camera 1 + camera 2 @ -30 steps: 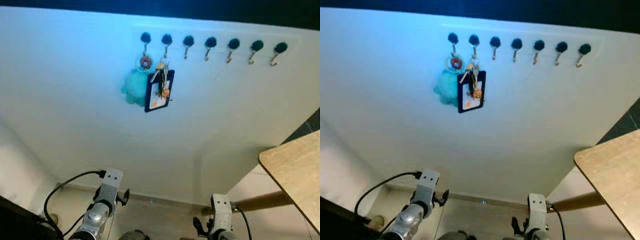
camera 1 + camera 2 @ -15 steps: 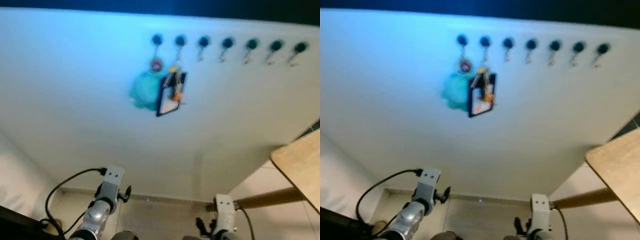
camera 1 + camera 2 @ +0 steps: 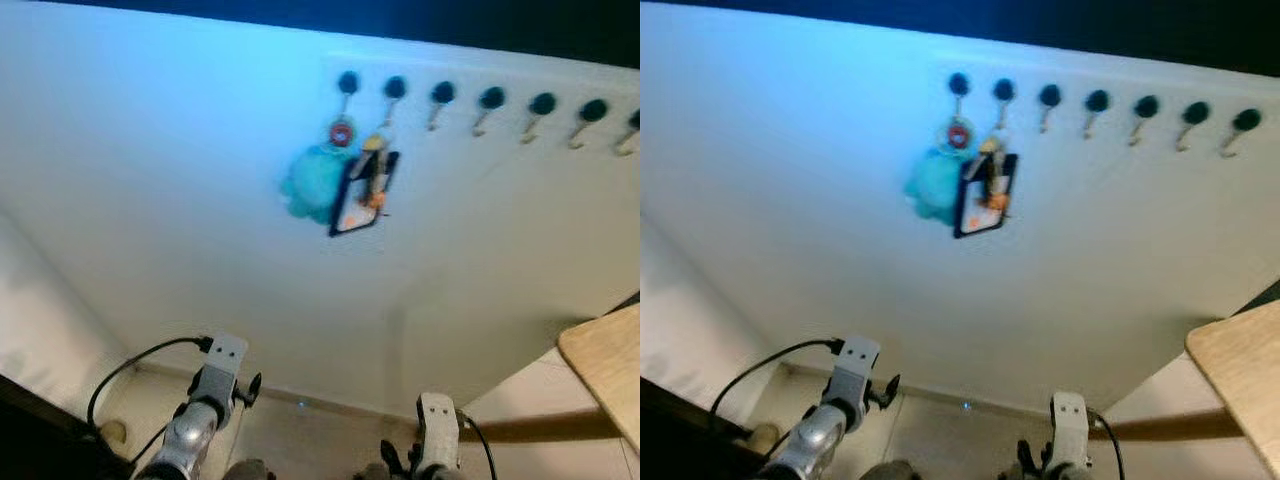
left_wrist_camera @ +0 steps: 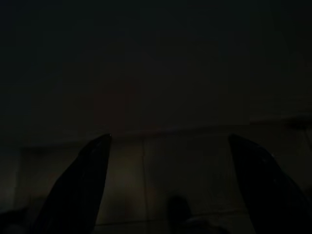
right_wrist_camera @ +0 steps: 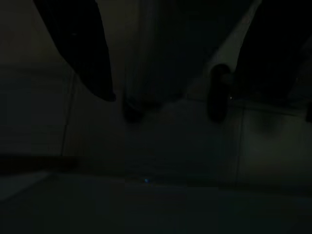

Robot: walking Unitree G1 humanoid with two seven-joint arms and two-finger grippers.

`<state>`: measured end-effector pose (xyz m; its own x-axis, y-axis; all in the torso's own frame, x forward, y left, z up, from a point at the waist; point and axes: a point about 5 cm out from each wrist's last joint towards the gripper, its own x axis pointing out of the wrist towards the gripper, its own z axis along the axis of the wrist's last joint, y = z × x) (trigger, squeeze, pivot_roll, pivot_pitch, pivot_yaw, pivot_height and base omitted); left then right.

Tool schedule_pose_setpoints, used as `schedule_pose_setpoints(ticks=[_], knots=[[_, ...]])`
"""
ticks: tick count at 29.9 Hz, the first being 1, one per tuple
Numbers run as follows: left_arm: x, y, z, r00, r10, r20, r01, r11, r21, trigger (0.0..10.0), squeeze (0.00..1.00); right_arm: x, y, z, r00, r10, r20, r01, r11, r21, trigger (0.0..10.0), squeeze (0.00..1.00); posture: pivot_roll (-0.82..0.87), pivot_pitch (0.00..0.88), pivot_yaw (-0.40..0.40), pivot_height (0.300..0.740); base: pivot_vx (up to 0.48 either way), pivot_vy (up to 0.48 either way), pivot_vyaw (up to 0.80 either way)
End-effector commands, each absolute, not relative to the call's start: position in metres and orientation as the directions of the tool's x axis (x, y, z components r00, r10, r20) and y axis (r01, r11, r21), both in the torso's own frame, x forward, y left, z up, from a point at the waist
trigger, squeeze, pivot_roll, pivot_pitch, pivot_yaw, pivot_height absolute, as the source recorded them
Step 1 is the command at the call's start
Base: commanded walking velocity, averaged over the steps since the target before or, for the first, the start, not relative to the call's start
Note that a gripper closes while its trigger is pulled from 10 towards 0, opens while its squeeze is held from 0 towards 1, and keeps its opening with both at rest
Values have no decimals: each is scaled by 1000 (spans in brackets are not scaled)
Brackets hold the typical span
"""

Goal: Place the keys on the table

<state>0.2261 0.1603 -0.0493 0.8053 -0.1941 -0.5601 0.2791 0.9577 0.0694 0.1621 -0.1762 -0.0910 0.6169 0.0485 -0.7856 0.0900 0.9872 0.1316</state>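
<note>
No legible text, label, brand, number or sign is present. The card holder (image 3: 357, 193) hanging with the keys (image 3: 372, 160) on the wall hooks carries printed matter, too blurred to read.

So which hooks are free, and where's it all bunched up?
The five hooks to the right of the keys hang bare, with plain wall under them. It is crowded at the two leftmost hooks: a teal plush and the keys with a card holder overlap there. The table corner, lower right, looks bare.
</note>
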Motion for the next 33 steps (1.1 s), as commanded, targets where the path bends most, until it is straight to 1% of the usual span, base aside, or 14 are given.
schedule_pose_setpoints(ticks=[1, 12, 17, 23, 33], knots=[[227, 163, -49, 810, -174, -560, 254, 965, 68, 10000, 0, 158, -177, -93, 610, 40, -792, 103, 986, 130, 10000, 0, 52, 76, -13, 740, 0, 0, 0], [226, 166, -50, 808, -152, -570, 262, 958, 117, 10000, 0, 161, -178, -91, 623, 31, -781, 110, 986, 127, 10000, 0, 49, 71, -10, 740, 0, 0, 0], [226, 166, -50, 805, -147, -575, 248, 963, 103, 10000, 0, 162, -177, -91, 625, 31, -780, 109, 986, 126, 10000, 0, 49, 70, -10, 740, 0, 0, 0], [227, 165, -49, 807, -163, -567, 263, 960, 98, 10000, 0, 161, -176, -91, 626, 32, -779, 108, 986, 126, 10000, 0, 48, 69, -8, 740, 0, 404, 0], [227, 164, -48, 818, -176, -548, 280, 953, 112, 10000, 0, 161, -176, -91, 630, 32, -776, 103, 987, 125, 10000, 0, 52, 71, -8, 740, 0, 0, 0]])
